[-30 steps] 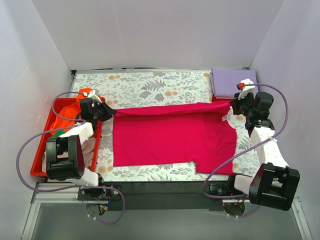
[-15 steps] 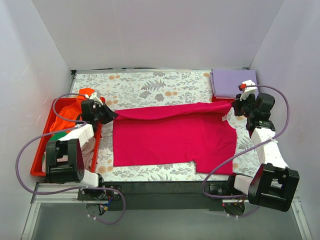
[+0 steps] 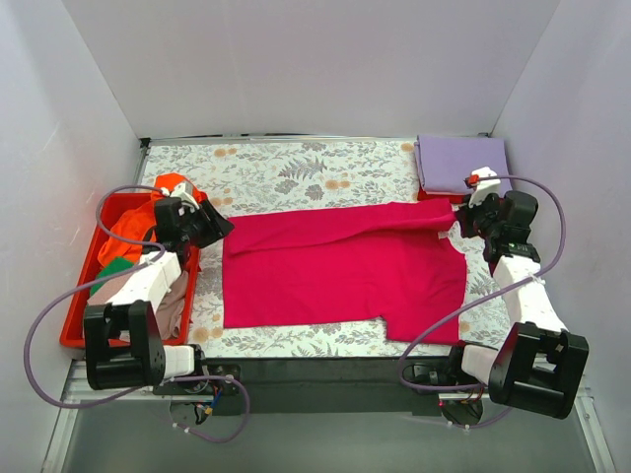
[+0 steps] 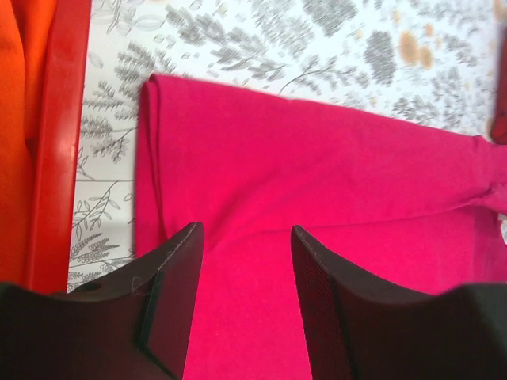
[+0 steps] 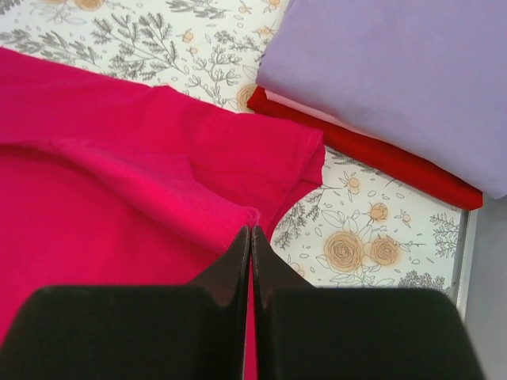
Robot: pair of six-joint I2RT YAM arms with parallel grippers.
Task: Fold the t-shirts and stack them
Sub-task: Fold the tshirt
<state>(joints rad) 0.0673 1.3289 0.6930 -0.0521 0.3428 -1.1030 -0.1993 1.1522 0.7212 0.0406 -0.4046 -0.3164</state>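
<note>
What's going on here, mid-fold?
The two arms are folding the crimson t-shirt, spread flat with its far edge turned over. The right gripper is shut on that fold near the far right corner. The left gripper is open over the left edge, holding nothing. A folded lavender t-shirt lies far right. An orange t-shirt sits in the red tray.

Left pincer (image 4: 245, 234) parted, right pincer (image 5: 251, 232) pinched shut
</note>
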